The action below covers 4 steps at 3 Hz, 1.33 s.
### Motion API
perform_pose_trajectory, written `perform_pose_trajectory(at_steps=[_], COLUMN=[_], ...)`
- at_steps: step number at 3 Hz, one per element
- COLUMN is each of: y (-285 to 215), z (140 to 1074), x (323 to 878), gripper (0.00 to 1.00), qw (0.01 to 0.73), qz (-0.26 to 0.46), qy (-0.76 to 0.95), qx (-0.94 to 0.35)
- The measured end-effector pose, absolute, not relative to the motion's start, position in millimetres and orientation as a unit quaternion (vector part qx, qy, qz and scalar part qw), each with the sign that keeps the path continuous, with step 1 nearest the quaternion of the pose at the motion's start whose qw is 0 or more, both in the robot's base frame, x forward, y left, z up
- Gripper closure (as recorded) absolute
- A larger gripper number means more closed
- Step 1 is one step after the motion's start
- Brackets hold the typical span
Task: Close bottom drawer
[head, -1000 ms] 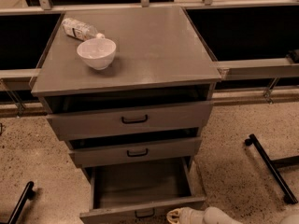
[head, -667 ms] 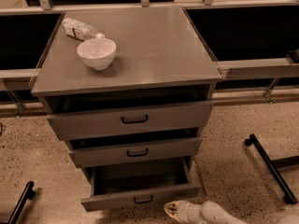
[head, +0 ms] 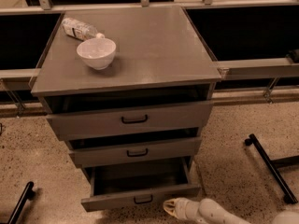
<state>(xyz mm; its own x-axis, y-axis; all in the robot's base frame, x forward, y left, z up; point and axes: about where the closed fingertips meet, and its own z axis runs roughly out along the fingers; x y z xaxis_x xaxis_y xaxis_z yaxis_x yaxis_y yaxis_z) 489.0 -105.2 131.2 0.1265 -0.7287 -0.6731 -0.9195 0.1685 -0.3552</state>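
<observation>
The bottom drawer [head: 140, 199] is the lowest of three grey drawers in the cabinet. It stands part open, its flat front with a small black bar handle [head: 143, 199] pulled out, and the dark tray shows behind it. My gripper [head: 171, 207] sits low at the bottom edge, just below the drawer front and right of its handle. The white arm [head: 219, 213] runs off to the lower right.
The top drawer [head: 133, 119] and middle drawer [head: 136, 152] are slightly open. A white bowl [head: 96, 53] and a lying plastic bottle [head: 80, 28] rest on the cabinet top [head: 154, 45]. Black legs [head: 270, 167] stand on the speckled floor at right, another leg [head: 19, 202] at left.
The bottom drawer has slid in and shows less tray than before. My gripper has moved forward with it, staying by the drawer front's bottom edge.
</observation>
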Motion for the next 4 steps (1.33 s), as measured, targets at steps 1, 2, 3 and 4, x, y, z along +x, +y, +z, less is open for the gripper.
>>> perform_pose_trajectory(at_steps=[1,2,3,4], y=[-100,-94,-94,-94], z=[139,139,132,129], x=[515,532,554,586], gripper=[1.00,0.82,0.58,0.28], qw=[0.414,0.421,0.430,0.443], qz=[0.092,0.084,0.077,0.071], qy=[0.633,0.629,0.634,0.630], qx=[-0.648,-0.648,-0.638,-0.634])
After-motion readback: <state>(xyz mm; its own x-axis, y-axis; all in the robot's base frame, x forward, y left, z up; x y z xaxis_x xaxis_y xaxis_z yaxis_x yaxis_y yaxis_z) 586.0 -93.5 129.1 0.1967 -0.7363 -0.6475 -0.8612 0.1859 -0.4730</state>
